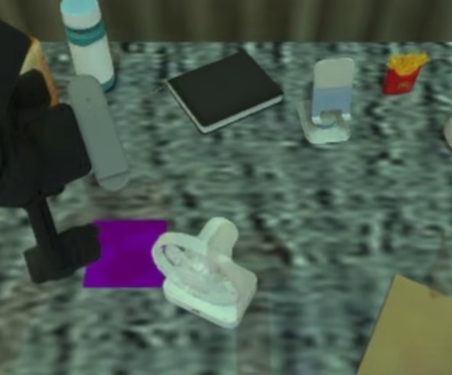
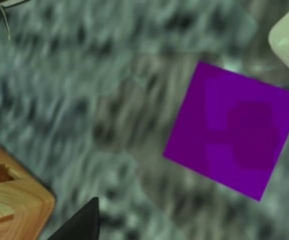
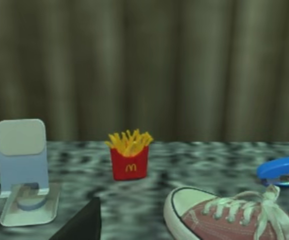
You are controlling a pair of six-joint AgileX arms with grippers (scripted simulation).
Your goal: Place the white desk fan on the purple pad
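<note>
Looming black at the top view's left, left arm reaching down over the bench (image 1: 312,203), left fingers (image 1: 63,251) hanging at the left edge of the purple pad (image 1: 124,254). Cannot tell how wide or narrow; only one dark tip (image 2: 82,222) caught in the left wrist view, well apart from the pad there. Nothing held.

White fan (image 1: 206,273): round see-through ring, rounded rectangular base, stubby round motor at the back. Standing on the bench just beside the pad's right edge, ring overlapping that edge from above, most of the pad bare. Across the pad from the left fingers, not touched.

Right fingers (image 3: 82,220) off by the shoe (image 3: 234,217), fries box (image 3: 130,156) and phone stand (image 3: 24,170); spread not to be told either.
</note>
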